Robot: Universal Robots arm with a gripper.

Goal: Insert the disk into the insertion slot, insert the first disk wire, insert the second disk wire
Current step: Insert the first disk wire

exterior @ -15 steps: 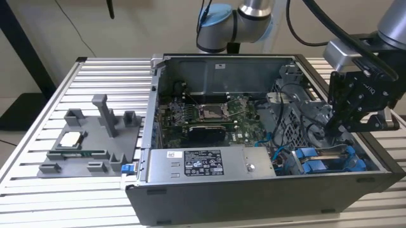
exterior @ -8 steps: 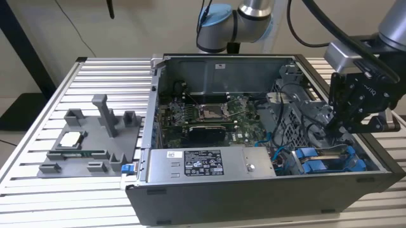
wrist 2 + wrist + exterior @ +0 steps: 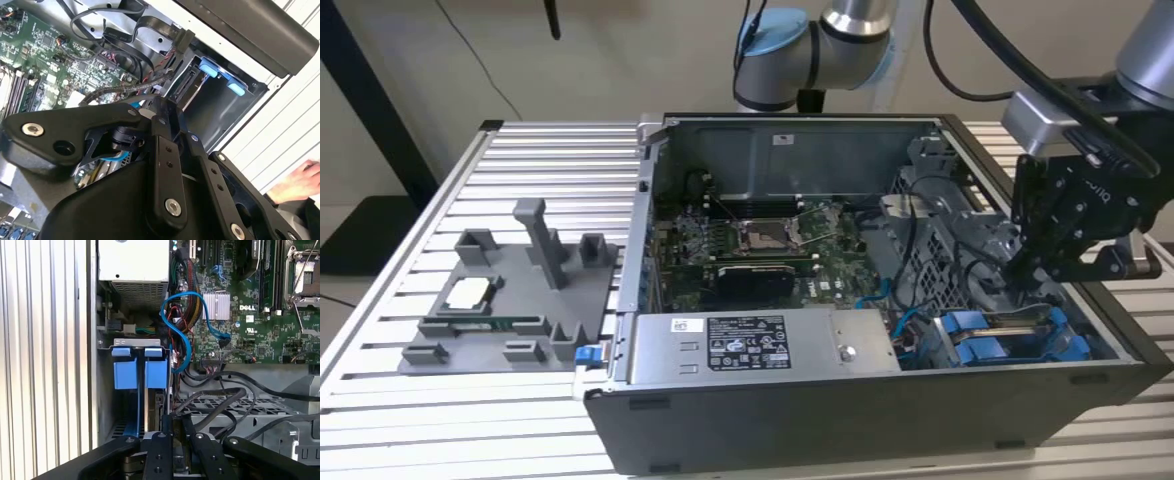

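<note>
Black gripper (image 3: 175, 422), fingers (image 3: 160, 450) nearly together, disk (image 3: 125, 374) in insertion slot (image 3: 112, 410), 2 bright blue carrier tabs

arm (image 3: 861, 15): silver tubes, blue joint caps | wrist linkage (image 3: 165, 165): black (silver screws)

The pincer (image 3: 1025, 272) hangs inside the case (image 3: 854, 410) on the table (image 3: 520, 180), at the exterior view's right of the motherboard (image 3: 761, 240).

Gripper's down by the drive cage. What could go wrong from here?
1. Black cables drape over the drive cage beside the gripper; they could snag.
2. The blue data cable loops close to the blue carrier tabs; it might get pinched.
3. A person's hand sits near the case in the second wrist view; contact is possible.
</note>
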